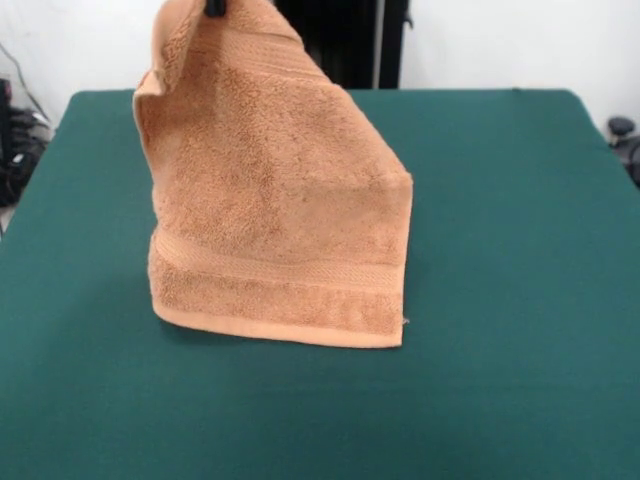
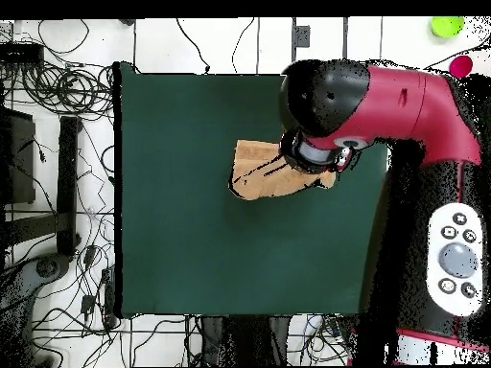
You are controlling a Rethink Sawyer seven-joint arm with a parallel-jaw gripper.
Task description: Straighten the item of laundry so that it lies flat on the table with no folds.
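towel (image 1: 275, 210) hanging, fingers (image 1: 214, 7) mostly cropped

Front view low, close; overhead straight down — both share the table (image 1: 520, 200).

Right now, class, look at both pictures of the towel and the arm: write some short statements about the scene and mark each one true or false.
1. The towel lies flat on the table. False: it hangs lifted, only its lower edge on the table.
2. The claw holds the towel's top. True.
3. The table is green. True.
4. The towel is blue. False: it is tan-orange.
5. A woven band runs near the towel's lower edge. True.
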